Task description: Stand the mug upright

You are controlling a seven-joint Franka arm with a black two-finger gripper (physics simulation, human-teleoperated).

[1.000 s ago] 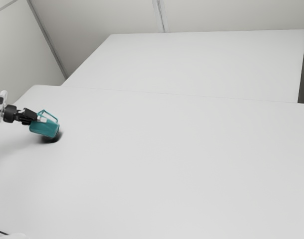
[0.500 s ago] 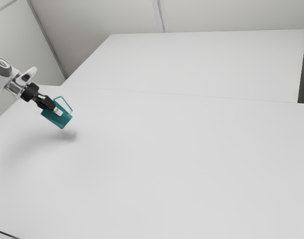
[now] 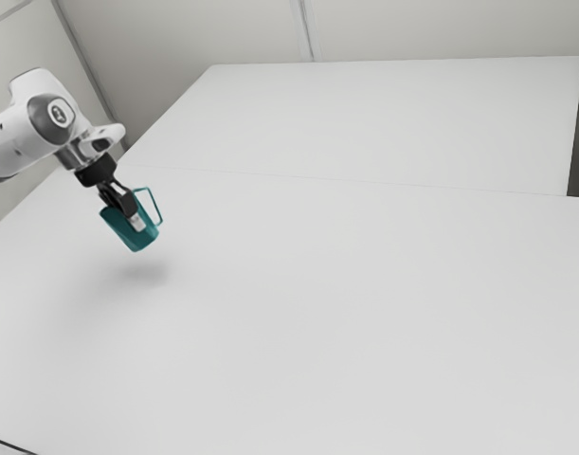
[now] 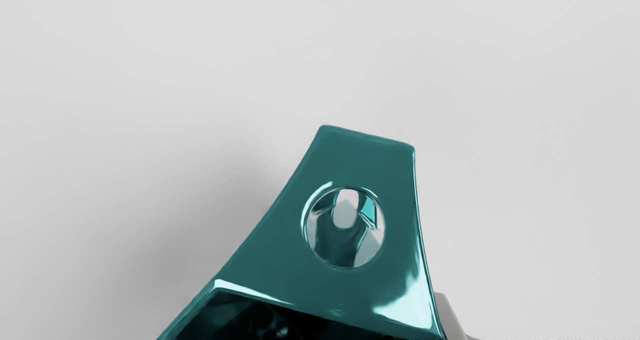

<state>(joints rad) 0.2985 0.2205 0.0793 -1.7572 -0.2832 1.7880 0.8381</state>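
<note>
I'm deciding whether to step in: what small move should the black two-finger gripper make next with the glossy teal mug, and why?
Probably rotate the gripper to level the mug before any lowering: it hangs tilted above the white tabletop, its shadow separate beneath.

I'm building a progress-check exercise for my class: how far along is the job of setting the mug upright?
Done, it seems: the hand grips the mug clear of the table, its shadow lying apart beneath it.
Under way: righting it; the mug hangs tilted, base end lower.
Left: straightening it, lowering its base onto the table, and letting go.
</note>
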